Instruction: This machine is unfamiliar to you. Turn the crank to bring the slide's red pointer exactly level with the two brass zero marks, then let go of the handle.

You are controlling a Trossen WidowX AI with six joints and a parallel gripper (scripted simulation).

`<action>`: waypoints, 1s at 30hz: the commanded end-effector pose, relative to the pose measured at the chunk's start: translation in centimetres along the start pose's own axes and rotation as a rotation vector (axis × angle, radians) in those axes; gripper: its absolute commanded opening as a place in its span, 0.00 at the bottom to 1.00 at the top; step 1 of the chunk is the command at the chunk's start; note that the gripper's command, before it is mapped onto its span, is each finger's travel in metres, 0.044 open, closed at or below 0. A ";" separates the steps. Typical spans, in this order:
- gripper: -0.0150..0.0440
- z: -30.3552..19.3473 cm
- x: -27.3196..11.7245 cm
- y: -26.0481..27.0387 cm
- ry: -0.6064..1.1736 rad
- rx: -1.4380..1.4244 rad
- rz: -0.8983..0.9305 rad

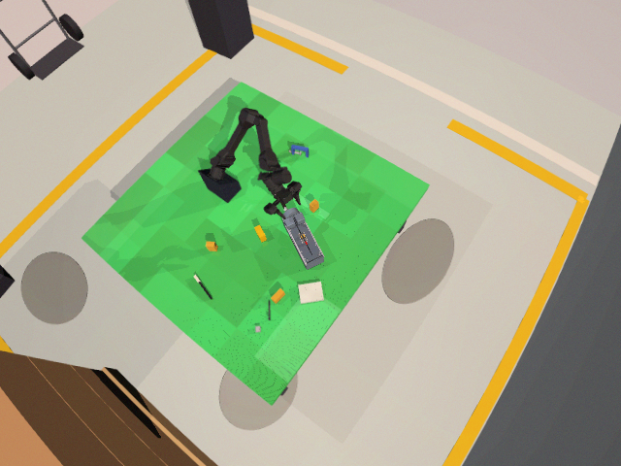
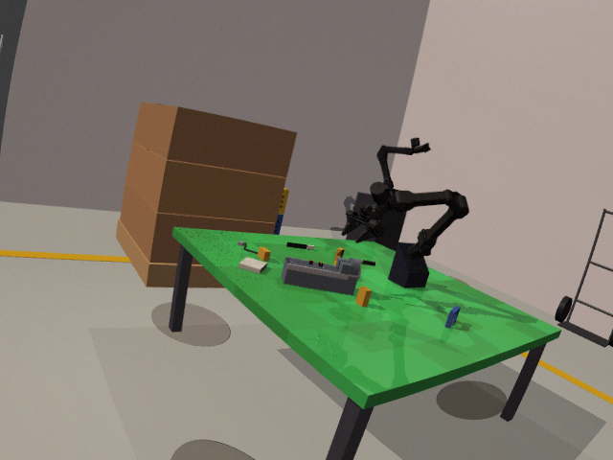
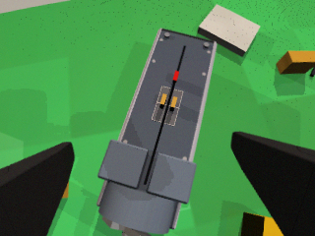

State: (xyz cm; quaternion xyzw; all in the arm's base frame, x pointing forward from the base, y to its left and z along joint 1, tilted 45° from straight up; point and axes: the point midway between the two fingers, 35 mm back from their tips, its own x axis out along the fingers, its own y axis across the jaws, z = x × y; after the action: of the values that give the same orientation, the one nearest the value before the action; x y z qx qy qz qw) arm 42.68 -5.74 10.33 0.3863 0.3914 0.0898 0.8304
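The grey machine (image 1: 313, 259) (image 2: 316, 282) (image 3: 148, 93) stands on the green table. In the wrist view its red pointer (image 3: 175, 76) sits in the long slot, clearly off the two brass zero marks (image 3: 163, 99) (image 3: 173, 102), on the side away from the crank housing (image 3: 138, 204). The crank's dark handle (image 2: 367, 263) sticks out from the housing end; in the wrist view only a bit of the crank arm (image 3: 135, 233) shows at the bottom edge. My gripper (image 1: 290, 209) (image 2: 351, 238) (image 3: 155, 145) is wide open and empty, above the housing end, clear of the handle.
A white block (image 1: 310, 292) (image 2: 253, 264) (image 3: 228, 29) lies past the machine's far end. Orange blocks (image 1: 313, 205) (image 1: 260, 233) stand on either side of the machine. A blue bracket (image 1: 300, 146) (image 2: 452, 317) and a black-and-white stick (image 1: 204, 288) (image 2: 297, 245) lie farther off.
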 end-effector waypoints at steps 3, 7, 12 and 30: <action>1.00 1.5 1.1 -1.5 0.008 -0.075 0.080; 1.00 2.6 1.8 -2.9 0.005 -0.133 0.141; 1.00 1.6 3.6 -3.1 0.004 -0.141 0.149; 1.00 -0.5 6.4 -3.5 0.001 -0.153 0.166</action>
State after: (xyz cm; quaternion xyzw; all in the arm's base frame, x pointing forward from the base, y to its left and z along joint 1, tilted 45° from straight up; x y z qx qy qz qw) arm 46.07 -4.92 3.92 0.3523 0.3508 0.1898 0.8466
